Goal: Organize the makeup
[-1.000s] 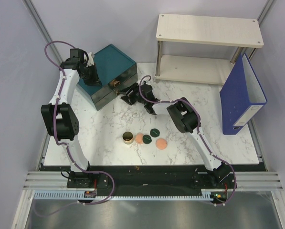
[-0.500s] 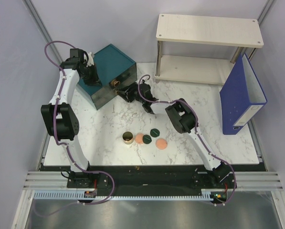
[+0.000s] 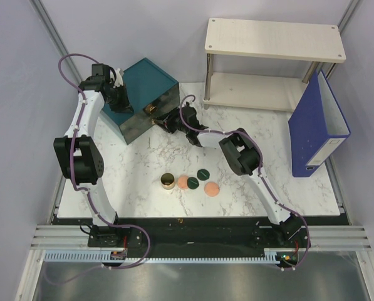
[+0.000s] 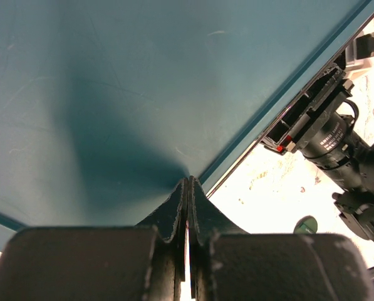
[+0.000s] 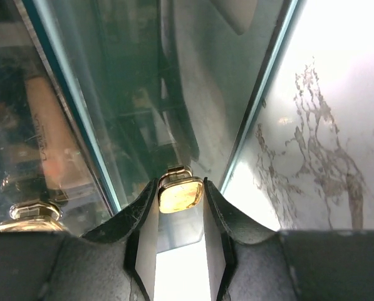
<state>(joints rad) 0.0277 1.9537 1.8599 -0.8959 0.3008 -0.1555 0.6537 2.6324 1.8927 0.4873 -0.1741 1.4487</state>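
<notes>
On the marble table lie a gold-lidded jar (image 3: 168, 181), two peach-pink discs (image 3: 183, 182) (image 3: 211, 189) and two dark green compacts (image 3: 193, 182) (image 3: 203, 174). My right gripper (image 3: 164, 120) is at the front of the teal drawer box (image 3: 146, 81), shut on the gold knob (image 5: 181, 194) of the clear drawer nearest the tabletop. A peach tube (image 5: 46, 141) shows blurred through the other drawer's clear front. My left gripper (image 4: 188, 182) is shut and empty, tips pressed on the box's teal top (image 4: 111, 94). The mint-green tube is out of view.
A second gold knob (image 5: 33, 212) sits beside the held one. A pale two-level shelf (image 3: 271, 63) stands at the back right. A big blue binder (image 3: 317, 125) leans at the right edge. The right wrist (image 4: 327, 135) and one green compact (image 4: 306, 224) show in the left wrist view.
My right gripper has closed around the drawer knob. The left arm and the makeup have not moved.
</notes>
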